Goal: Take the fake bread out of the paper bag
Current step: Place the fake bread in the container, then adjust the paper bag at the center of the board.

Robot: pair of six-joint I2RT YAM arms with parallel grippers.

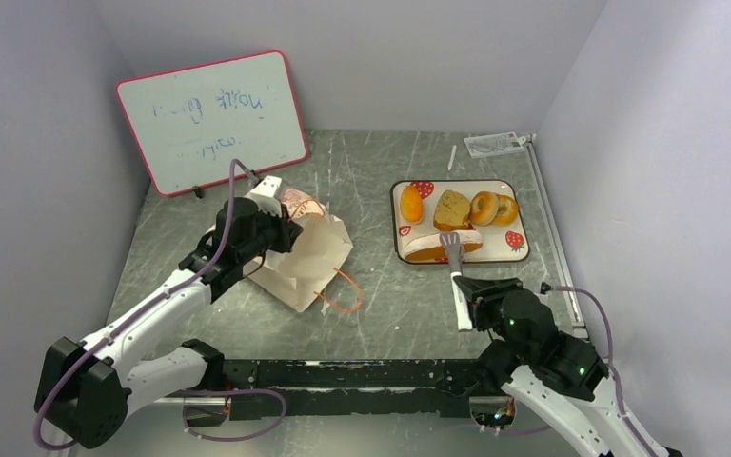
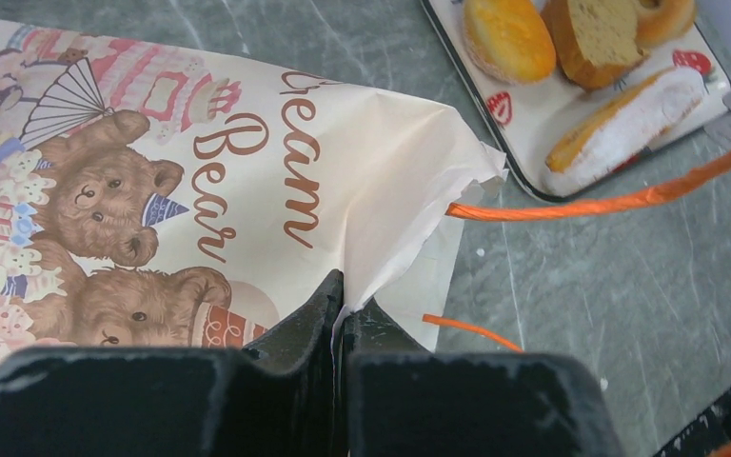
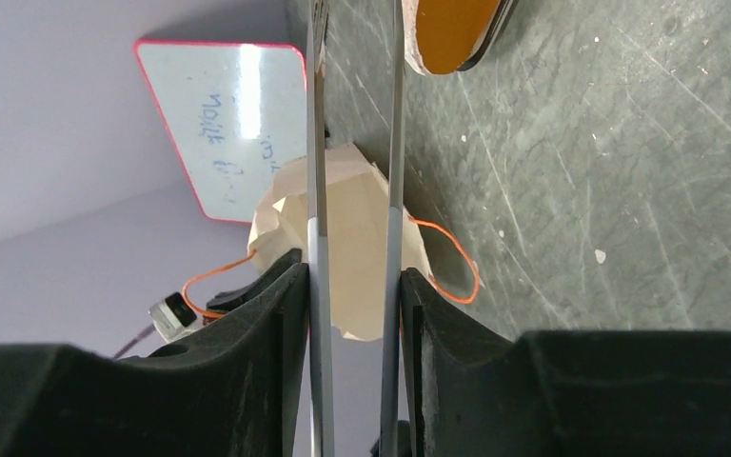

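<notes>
The left jaws are pressed together on a fold of paper at the edge of the paper bag (image 2: 247, 143), just where its orange cord handle (image 2: 619, 198) comes out. The bag is held partly raised off the bench (image 1: 390, 314) with the bear print face up, stretching away ahead of these jaws.

The right jaws are clamped on a pair of tongs (image 1: 453, 249), whose thin blades run straight out in front of them. The tong tips reach the baguette (image 1: 428, 249) at the near edge of the tray (image 1: 466, 188). I cannot tell whether they touch it.

Beyond the tips the rest of the bread sits on the same tray: an orange roll (image 1: 411, 202), a brown loaf chunk (image 1: 452, 209) and two ring bagels (image 1: 493, 208) side by side. All of it is well apart from the left jaws, off to their right. From the right jaws, the bag lies well off to the left.
</notes>
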